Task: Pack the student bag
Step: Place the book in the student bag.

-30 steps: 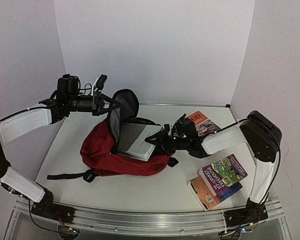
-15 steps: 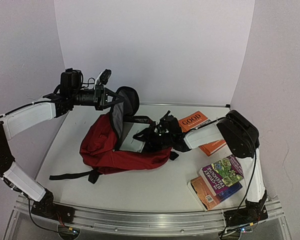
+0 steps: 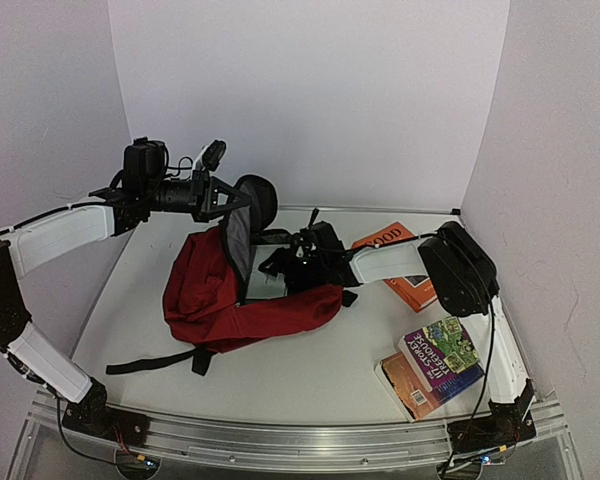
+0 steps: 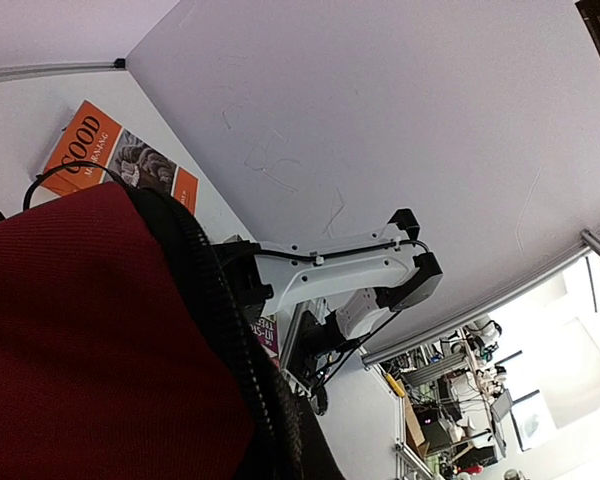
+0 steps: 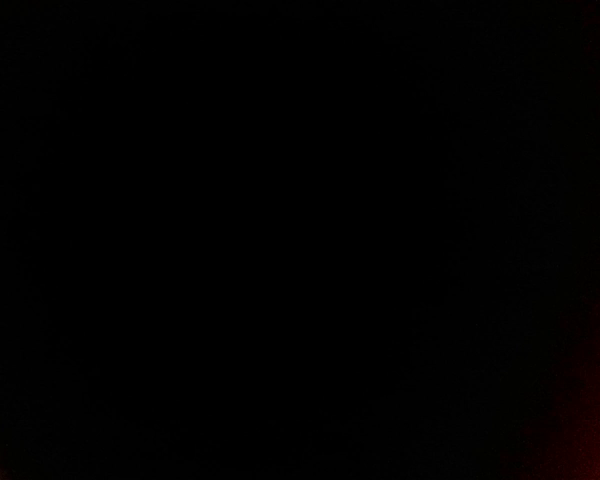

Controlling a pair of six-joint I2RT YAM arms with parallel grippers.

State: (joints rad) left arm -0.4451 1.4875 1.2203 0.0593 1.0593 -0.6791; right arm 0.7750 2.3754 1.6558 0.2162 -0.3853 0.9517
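The student bag [image 3: 220, 305], dark red with black straps, lies on its side at the table's middle left, its mouth facing right. My left gripper [image 3: 223, 203] is shut on the top edge of the bag's grey-lined flap [image 3: 238, 240] and holds it up. The left wrist view shows red fabric [image 4: 70, 340] and a black zipper edge [image 4: 230, 330]; its fingers are hidden. My right gripper [image 3: 280, 265] is pushed into the bag's mouth, one fingertip showing. A sliver of a white book [image 3: 259, 284] shows inside. The right wrist view is black.
An orange book marked GOOD [image 3: 418, 290] lies right of the bag, partly under my right arm; it also shows in the left wrist view [image 4: 100, 160]. Two stacked books [image 3: 438, 362] lie at the front right. A black strap [image 3: 150, 362] trails toward the front left.
My right arm has pushed left into the bag's mouth, carrying the white book almost out of sight. The bag has stayed nearly in place. The left gripper has raised the flap slightly.
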